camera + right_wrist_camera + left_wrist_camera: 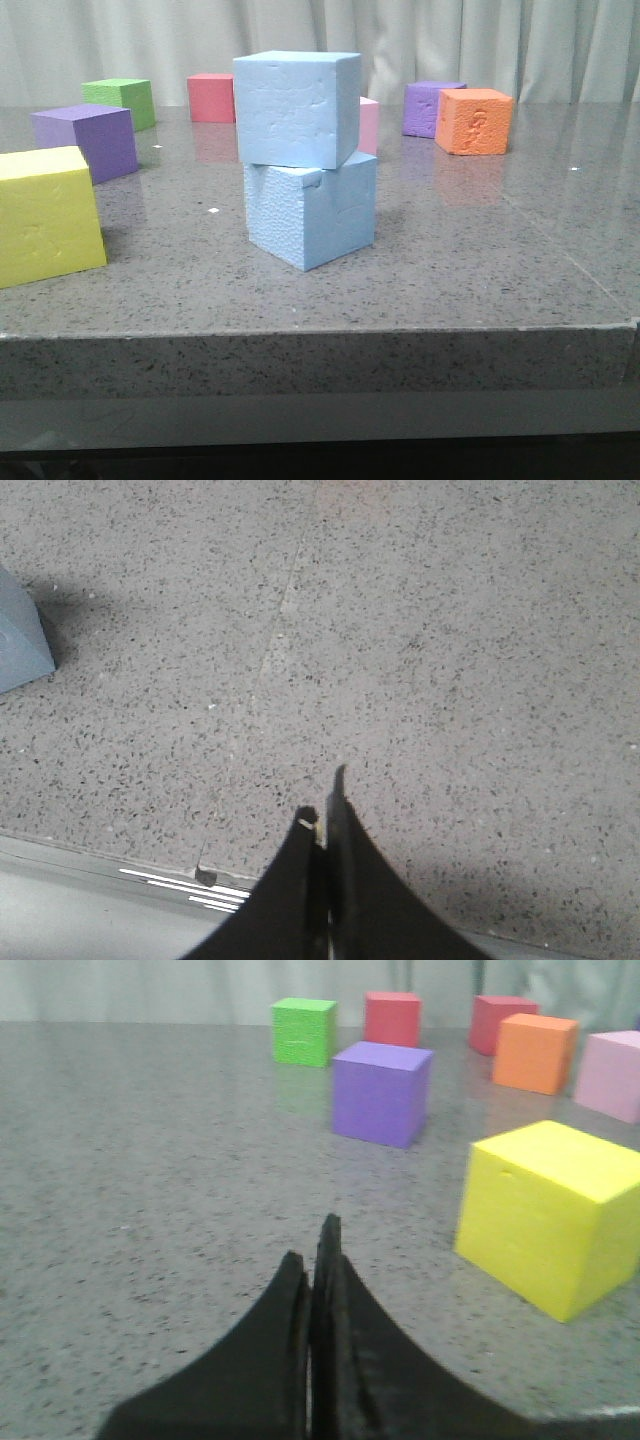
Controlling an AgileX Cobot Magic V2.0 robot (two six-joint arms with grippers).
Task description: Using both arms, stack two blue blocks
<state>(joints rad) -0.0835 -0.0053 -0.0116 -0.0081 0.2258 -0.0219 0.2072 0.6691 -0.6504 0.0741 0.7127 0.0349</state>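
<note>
left end effector (318,1260) closed, right end effector (322,815) closed

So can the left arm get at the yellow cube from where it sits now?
Probably yes. The left gripper is shut and empty, and the yellow cube stands close ahead, off to one side, with bare table between them. The fingers would have to open first.

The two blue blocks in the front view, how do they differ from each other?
The upper blue block is smoother and slightly paler; the lower blue block has a rough, pebbled surface. The lower one has a notch near its top edge; the upper has only faint dents. The upper rests on the lower, turned slightly and overhanging on the left, while the lower sits on the table. Both are light blue foam cubes of similar size.
</note>
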